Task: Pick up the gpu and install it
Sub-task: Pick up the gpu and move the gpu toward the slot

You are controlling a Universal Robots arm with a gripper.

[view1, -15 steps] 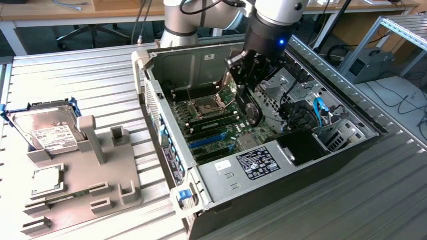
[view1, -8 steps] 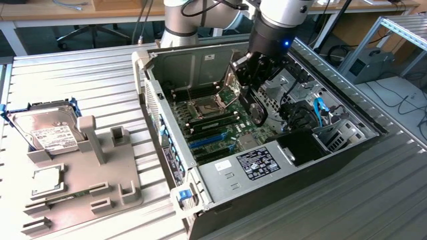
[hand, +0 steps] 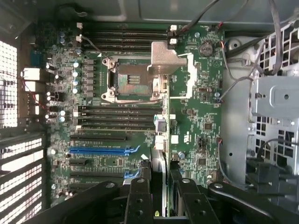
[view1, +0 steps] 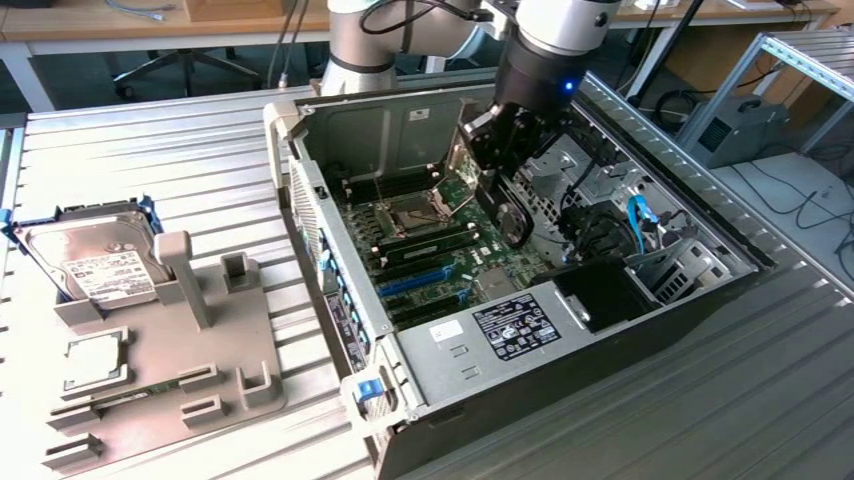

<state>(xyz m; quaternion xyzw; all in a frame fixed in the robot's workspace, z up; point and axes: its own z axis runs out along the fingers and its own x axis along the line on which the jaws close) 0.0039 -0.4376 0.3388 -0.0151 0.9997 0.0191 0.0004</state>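
My gripper (view1: pixel 497 175) hangs inside the open computer case (view1: pixel 441 360), above the green motherboard (view1: pixel 441 240). It is shut on the gpu (view1: pixel 511 222), a thin dark card that hangs edge-down just above the board. In the wrist view the gpu (hand: pixel 159 170) appears edge-on between the black fingers (hand: pixel 138 200) of the gripper (hand: pixel 161 205). The card's lower edge is turned across the line of the blue slots and sits clear of them, toward the drive cage. The card is not in a slot.
The CPU socket (hand: pixel 128 84) with its raised metal lid lies further along the board. Cables and a drive cage (view1: pixel 627 230) crowd the case's far side. On the exterior view's left, a grey fixture (view1: pixel 200 350) holds a hard drive (view1: pixel 94 260).
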